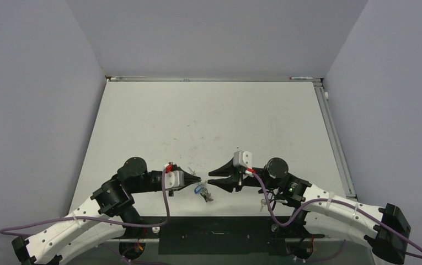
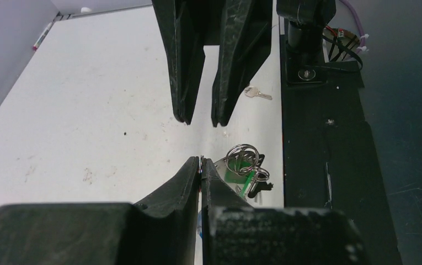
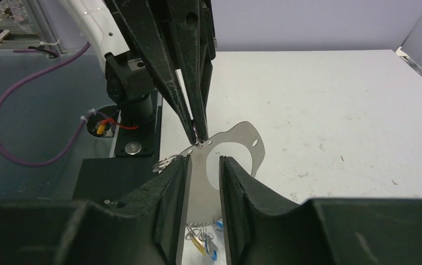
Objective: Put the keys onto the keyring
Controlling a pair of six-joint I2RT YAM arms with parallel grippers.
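Observation:
My left gripper (image 1: 196, 179) is shut, pinching a small ring at the rim of the keyring (image 3: 250, 146). The keyring is a flat silver loop with small holes, held upright off the table. Several keys (image 3: 203, 242) with yellowish and blue tags hang from its lower edge, over the table (image 1: 203, 192). A green tag and split rings (image 2: 244, 165) show beside the left fingertips (image 2: 197, 165). My right gripper (image 3: 205, 160) faces the left one (image 3: 197, 138), its jaws apart with nothing between them. One loose silver key (image 2: 258, 93) lies near the right arm's base.
A black base plate (image 1: 214, 234) runs along the table's near edge under both arms. Purple cables (image 1: 167, 204) trail from the wrists. A pen (image 1: 302, 78) lies along the far edge. Grey walls close in the table on three sides.

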